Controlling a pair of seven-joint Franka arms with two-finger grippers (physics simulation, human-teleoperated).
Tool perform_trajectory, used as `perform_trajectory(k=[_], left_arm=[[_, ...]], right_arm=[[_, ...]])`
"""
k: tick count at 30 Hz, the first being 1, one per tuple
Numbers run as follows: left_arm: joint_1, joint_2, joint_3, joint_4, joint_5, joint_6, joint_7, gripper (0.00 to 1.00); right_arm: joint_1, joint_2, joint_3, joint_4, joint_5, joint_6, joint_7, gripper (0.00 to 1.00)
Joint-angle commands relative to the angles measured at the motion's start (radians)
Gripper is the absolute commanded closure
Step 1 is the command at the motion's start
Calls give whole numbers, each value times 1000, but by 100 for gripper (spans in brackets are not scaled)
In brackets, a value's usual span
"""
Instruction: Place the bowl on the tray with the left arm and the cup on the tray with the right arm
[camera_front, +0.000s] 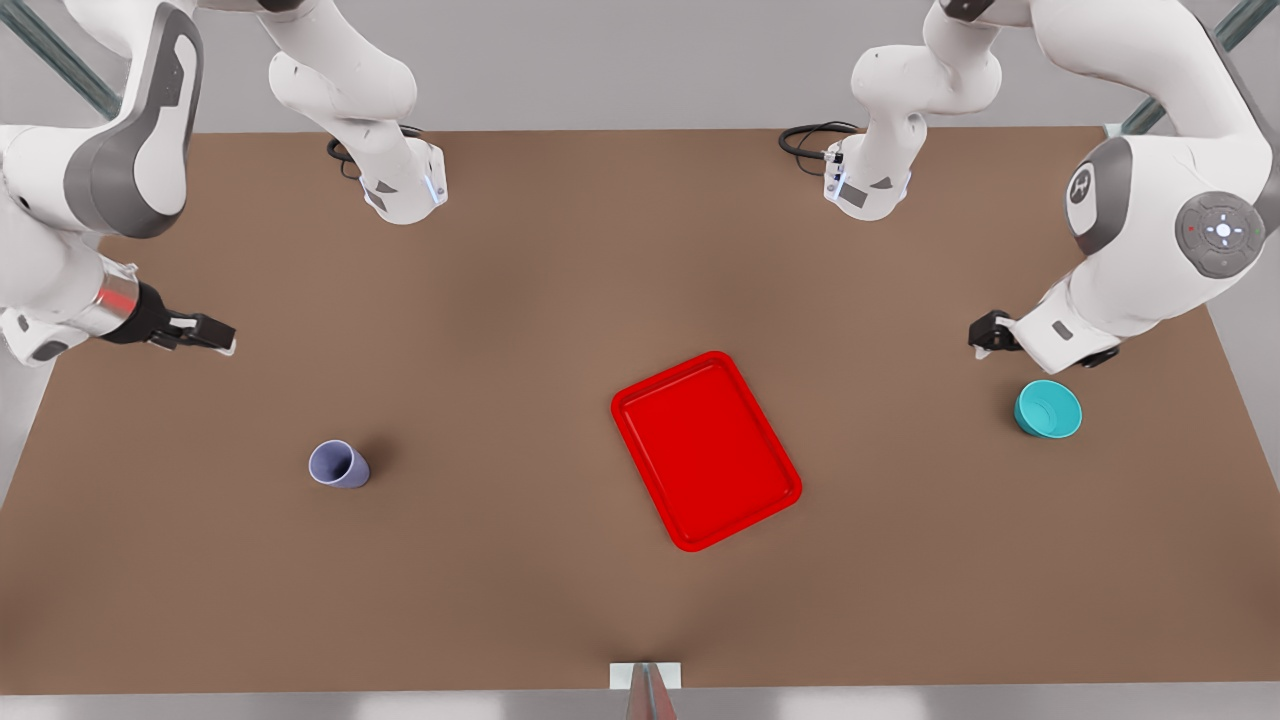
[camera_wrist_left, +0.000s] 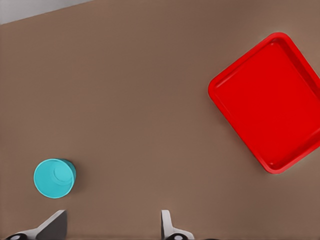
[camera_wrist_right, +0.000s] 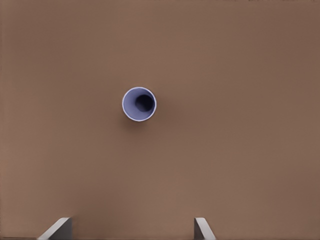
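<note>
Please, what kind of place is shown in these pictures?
Most likely a simulated robot test bench, not a home: a bare brown table with two white arms mounted at its far edge, metal frame struts at the corners, and a red tray, a cup and a bowl laid out.

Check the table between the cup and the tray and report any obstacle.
Nothing visible stands there: bare brown table lies between the upright cup and the red tray. The bowl sits beyond the tray's far side.

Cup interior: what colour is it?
Dark inside the cup, lavender walls; the right wrist view shows it best.
</note>
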Motion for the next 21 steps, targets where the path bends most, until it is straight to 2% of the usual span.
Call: perform_trajectory(k=[1,3,5,6,7,11,16,20,21], left_arm=[[0,0,0,0,6,0,0,0],[2,5,26,-28,16,-12,0,0],[19,29,121,-154,10,14,3,0],[86,35,144,-275,-14,162,21,0],[158,61,144,-333,-71,262,96,0],[424,305,180,-333,-267,471,686,0],[484,425,181,-344,-415,515,716,0],[500,450,181,-339,-433,551,707,0],[500,454,183,-338,-432,560,706,11]], right_arm=[[-18,0,0,0,0,0,0,0],[-18,1,0,-3,0,1,0,0],[-18,1,0,-3,0,1,0,0],[-18,0,0,-3,0,0,0,0],[-19,0,0,-3,0,-2,0,0],[-18,1,0,-3,0,3,0,0],[-16,3,1,-6,0,4,2,0],[-16,8,1,-2,0,6,2,0],[-16,8,1,0,-2,6,2,0]])
